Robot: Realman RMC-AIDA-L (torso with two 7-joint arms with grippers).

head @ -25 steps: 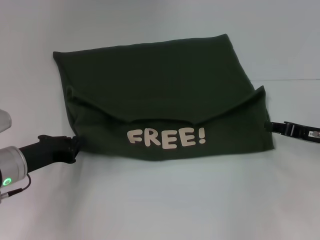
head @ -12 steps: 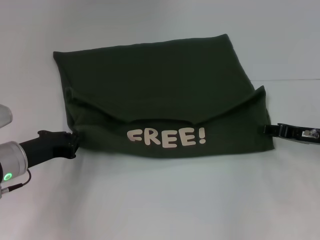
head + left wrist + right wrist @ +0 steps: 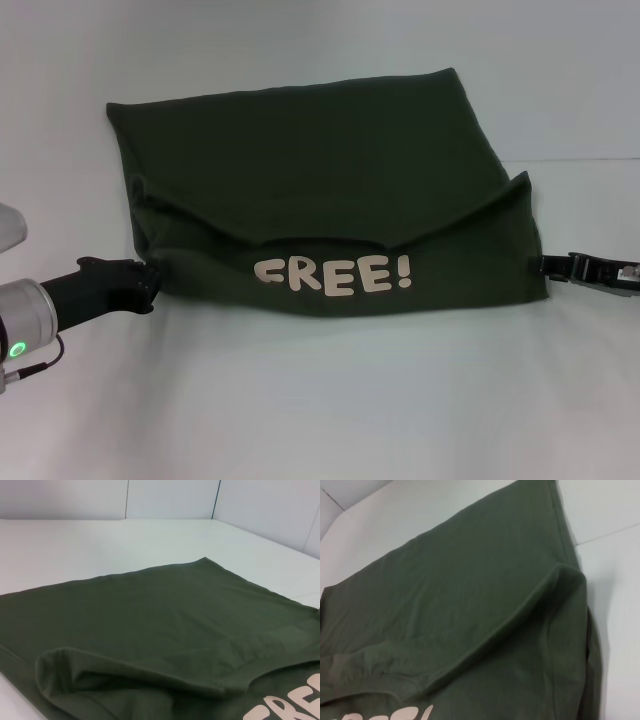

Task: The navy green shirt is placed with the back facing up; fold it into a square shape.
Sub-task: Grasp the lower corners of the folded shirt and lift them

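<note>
Navy green shirt [image 3: 320,190] lies folded mid-table [image 3: 320,400], near flap turned over, cream lettering [image 3: 333,274] up. Left gripper [image 3: 150,283] touches its 8 o'clock corner, right gripper [image 3: 545,265] its 4 o'clock corner; left shut, right part open; grip of both: cannot tell.

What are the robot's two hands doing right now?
Left hand: at the green shirt's near-left corner; grip cannot be told.
Right hand: at its right edge; cannot be told.
</note>
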